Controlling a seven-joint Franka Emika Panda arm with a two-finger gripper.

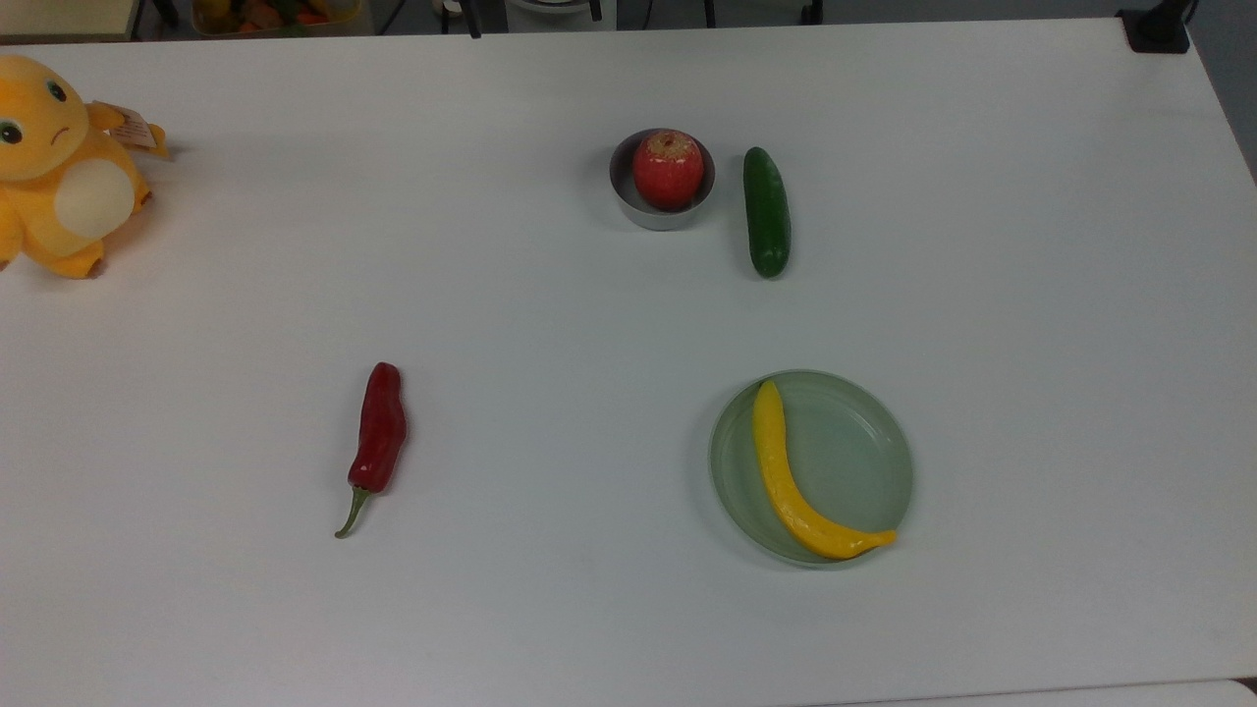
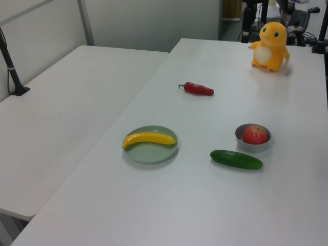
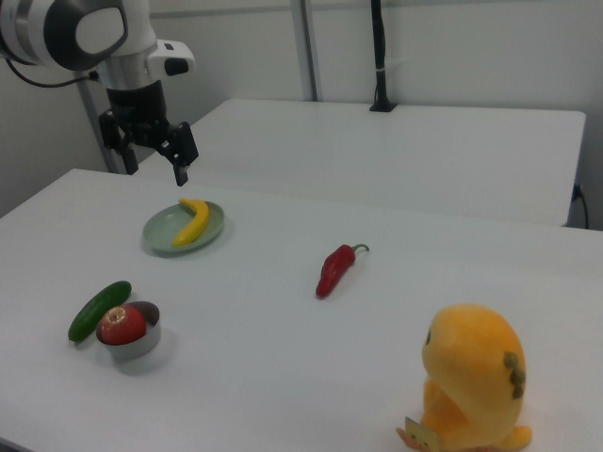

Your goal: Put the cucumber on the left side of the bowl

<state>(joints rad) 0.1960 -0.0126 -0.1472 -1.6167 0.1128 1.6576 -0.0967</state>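
Note:
The dark green cucumber (image 1: pixel 766 211) lies flat on the white table, close beside the small grey metal bowl (image 1: pixel 648 218) on the top view's right. In the left view the cucumber (image 2: pixel 236 159) lies in front of the bowl (image 2: pixel 251 147). In the right view the cucumber (image 3: pixel 99 310) is on the right view's left of the bowl (image 3: pixel 141 347). A red apple (image 1: pixel 668 169) fills the bowl. My gripper (image 3: pixel 154 162) hangs open and empty in the air above the table, well away from the cucumber, high up by the table edge on the bowl's side.
A pale green plate (image 1: pixel 864 442) holds a yellow banana (image 1: pixel 786 481). A red chilli (image 1: pixel 379 437) lies apart at the top view's left. An orange plush toy (image 1: pixel 59 167) sits at the table's far left corner. A second table (image 2: pixel 61 118) adjoins.

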